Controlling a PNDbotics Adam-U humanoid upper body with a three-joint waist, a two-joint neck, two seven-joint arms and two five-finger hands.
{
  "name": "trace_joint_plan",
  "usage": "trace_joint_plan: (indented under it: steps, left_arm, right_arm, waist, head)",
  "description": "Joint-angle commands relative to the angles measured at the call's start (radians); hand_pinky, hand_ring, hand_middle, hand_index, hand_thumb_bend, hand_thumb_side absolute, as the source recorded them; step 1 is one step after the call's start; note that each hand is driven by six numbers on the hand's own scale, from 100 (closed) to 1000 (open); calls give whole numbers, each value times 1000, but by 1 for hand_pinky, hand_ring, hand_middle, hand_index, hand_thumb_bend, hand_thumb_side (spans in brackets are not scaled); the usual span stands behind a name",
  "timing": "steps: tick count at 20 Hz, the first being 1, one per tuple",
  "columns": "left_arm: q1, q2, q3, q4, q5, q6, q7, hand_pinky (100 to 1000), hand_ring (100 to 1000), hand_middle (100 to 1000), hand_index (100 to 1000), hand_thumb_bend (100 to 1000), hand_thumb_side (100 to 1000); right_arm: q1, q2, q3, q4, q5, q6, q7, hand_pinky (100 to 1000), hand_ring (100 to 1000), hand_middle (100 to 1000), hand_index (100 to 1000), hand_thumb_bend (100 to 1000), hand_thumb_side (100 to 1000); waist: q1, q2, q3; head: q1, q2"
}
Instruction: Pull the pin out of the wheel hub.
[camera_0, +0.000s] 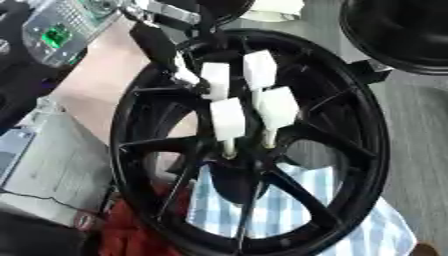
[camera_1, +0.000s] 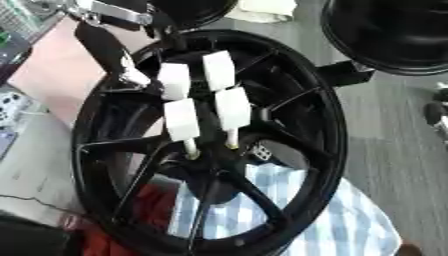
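While the black wheel hub lies flat, the left robot hand reaches over its rim, fingers unclear, beside white-handled pins.

brightness: pretty even on my feed, daylight-ish and soft, nothing dim
glare: white pins almost blown out, barely any surface detail on them
shadows: weak, no hard edges; I only get a dull sheen along the rim
blacks: wheel spokes stay distinct, only the hub centre sinks into a dark mass
blur: both eyes soft all over, edges smeared; the checked cloth looks mushy
corners: upper left panel is fuzzy, its green light bleeding out
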Motion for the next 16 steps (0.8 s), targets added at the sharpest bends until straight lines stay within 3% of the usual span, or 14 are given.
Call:
trace_joint_plan:
  steps: [1,9,16]
  left_arm:
    - [-11,17,8,2,-19,-13,1,860,908,847,936,508,593]
    - [-12,9,-6,7,-45,-31,1,824,854,779,892,490,587]
    - [-26,-16,-14,30,-59,-23,1,817,851,773,899,460,597]
  right_arm:
    - [-11,-15,-6,-13,-4,0,1,895,779,755,765,361,299]
    - [-12,-14,-7,-14,-5,4,-1,896,780,753,765,359,302]
    - [-11,-12,-6,-18,-7,8,0,897,780,753,764,358,303]
  waist:
    - [1,-13,-2]
    - [4,-6,-6]
    - [8,-3,-8]
  head:
    - [4,-14]
    - [9,-20]
    - [18,-25]
